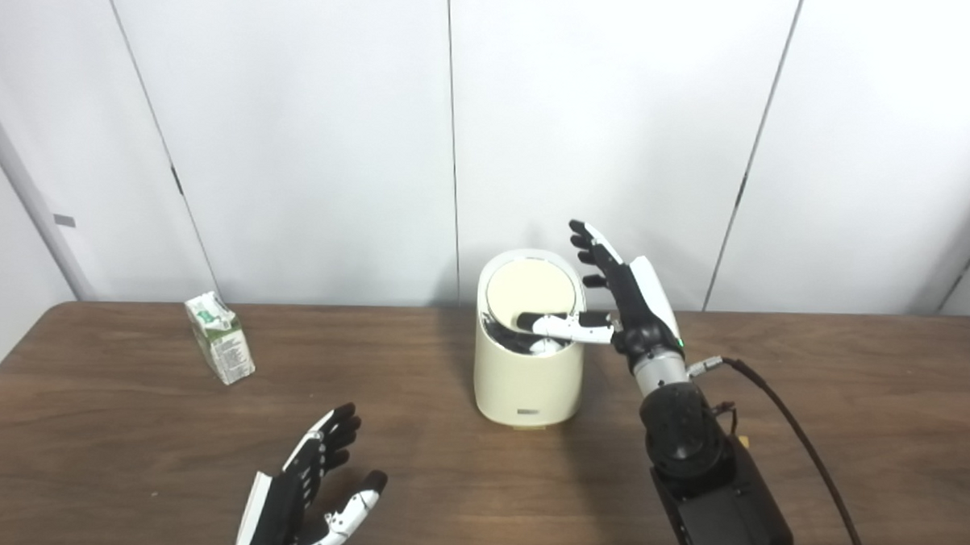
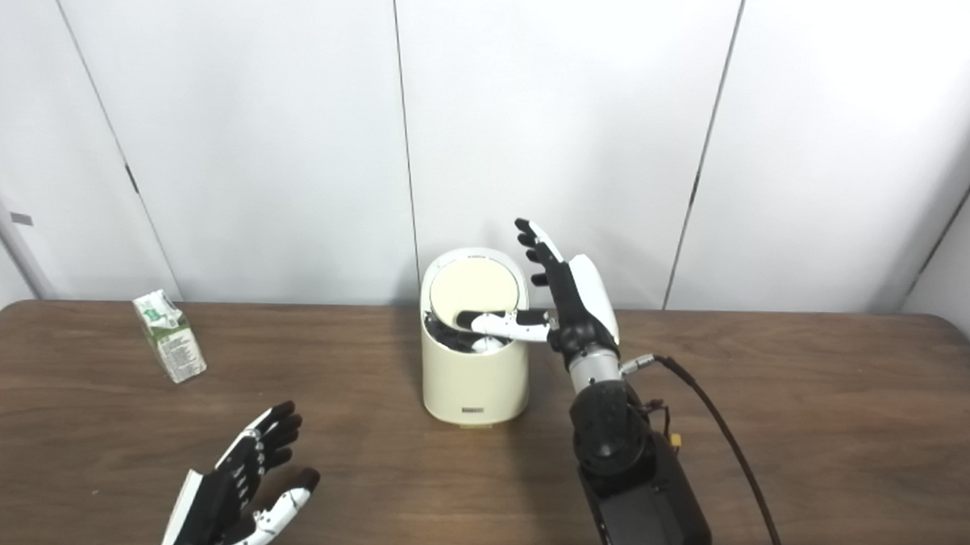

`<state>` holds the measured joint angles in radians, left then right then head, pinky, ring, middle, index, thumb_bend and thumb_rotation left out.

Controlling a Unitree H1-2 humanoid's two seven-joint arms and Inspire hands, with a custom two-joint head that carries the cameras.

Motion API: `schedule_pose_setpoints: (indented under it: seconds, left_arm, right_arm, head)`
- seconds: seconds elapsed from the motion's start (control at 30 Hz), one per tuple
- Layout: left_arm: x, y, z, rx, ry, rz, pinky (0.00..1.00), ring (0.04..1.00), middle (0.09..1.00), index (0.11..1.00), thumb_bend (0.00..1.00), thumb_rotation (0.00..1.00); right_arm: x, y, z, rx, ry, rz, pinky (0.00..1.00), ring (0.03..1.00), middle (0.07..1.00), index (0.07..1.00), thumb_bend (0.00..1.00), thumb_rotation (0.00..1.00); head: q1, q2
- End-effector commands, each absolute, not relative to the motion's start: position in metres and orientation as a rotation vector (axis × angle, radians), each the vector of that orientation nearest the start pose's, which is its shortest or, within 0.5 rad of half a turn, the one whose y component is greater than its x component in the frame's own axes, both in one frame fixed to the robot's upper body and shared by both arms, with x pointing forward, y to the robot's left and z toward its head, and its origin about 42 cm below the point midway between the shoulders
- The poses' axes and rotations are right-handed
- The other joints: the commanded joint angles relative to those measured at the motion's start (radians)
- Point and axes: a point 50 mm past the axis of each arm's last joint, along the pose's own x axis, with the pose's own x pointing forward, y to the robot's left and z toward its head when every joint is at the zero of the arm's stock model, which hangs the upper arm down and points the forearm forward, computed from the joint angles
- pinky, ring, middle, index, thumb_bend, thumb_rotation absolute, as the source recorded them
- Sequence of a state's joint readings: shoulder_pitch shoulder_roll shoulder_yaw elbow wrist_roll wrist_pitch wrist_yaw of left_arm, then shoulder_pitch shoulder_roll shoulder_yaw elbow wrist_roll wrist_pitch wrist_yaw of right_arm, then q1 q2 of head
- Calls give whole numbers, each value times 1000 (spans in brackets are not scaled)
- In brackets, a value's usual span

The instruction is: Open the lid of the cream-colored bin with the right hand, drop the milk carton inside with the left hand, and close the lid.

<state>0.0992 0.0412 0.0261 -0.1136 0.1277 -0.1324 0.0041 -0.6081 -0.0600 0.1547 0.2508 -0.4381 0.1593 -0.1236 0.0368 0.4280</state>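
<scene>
at the bin the right hand, fingers spread, thumb on the tipped-up lid; carton still untouched, left hand splayed and empty, so drop and close remain

This looks like a robot test room or lab, not a home: plain white wall panels with dark seams close off the far side (no windows, shelves or decoration on them). A bare dark-brown wood-grain table fills the near side, and a black cable trails loose from the exposed black robot arm.
</scene>
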Motion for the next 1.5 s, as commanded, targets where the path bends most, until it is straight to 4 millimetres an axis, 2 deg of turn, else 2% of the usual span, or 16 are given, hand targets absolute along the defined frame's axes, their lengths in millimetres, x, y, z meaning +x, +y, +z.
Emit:
schedule_pose_setpoints:
  seconds: [0.0,0.47,1.17,1.37,1.47]
  left_arm:
    - [235,235,93,179,-80,45,861,871,869,912,528,271]
    - [235,235,93,167,-77,46,859,873,870,913,532,265]
    - [236,235,92,160,-84,45,865,876,869,912,525,271]
    - [236,234,92,153,-81,46,866,878,876,915,519,267]
    - [236,234,92,169,-83,47,867,874,870,914,532,293]
  right_arm:
    - [456,-135,267,-545,-374,12,756,873,899,907,786,277]
    - [460,-131,268,-547,-394,-20,751,869,900,902,755,260]
    - [468,-132,273,-586,-431,-47,756,859,896,897,763,241]
    - [469,-135,274,-652,-451,-34,795,872,903,899,893,132]
    - [469,-138,275,-751,-481,-33,802,871,900,898,947,104]
  head:
    - [1,1]
    - [0,0]
    - [-3,2]
    - [-3,5]
    - [-1,7]
